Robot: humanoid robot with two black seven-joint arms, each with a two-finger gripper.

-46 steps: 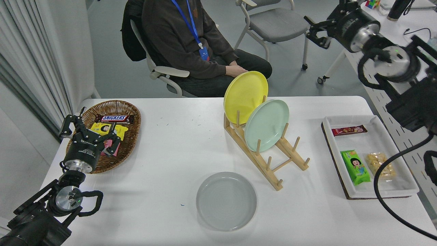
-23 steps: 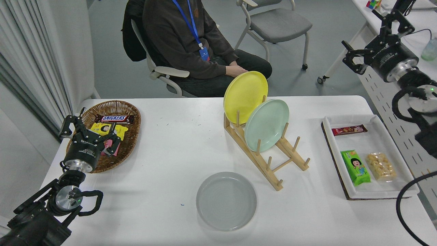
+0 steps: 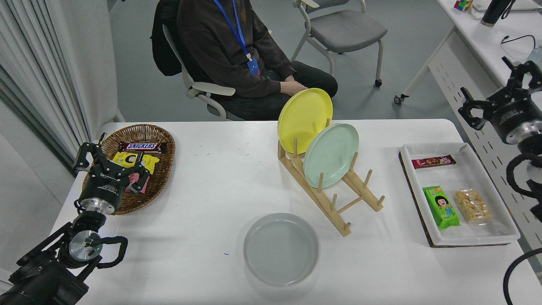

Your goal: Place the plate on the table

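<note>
White table (image 3: 203, 190) seen from above; person seated at far side. Grey plate (image 3: 280, 249) laid flat on table near front edge, just beside wooden rack (image 3: 334, 199), touched by neither gripper. Yellow plate (image 3: 305, 120) and green plate (image 3: 331, 155) stood tilted in rack. Right gripper (image 3: 493, 99) held beyond table's right edge, jaws spread, nothing held. Left gripper (image 3: 108, 159) parked over wicker basket (image 3: 163, 169), jaws spread, nothing held.

grey floor (image 3: 135, 84), grey chair (image 3: 345, 27), pale curtain (image 3: 38, 72)
</note>
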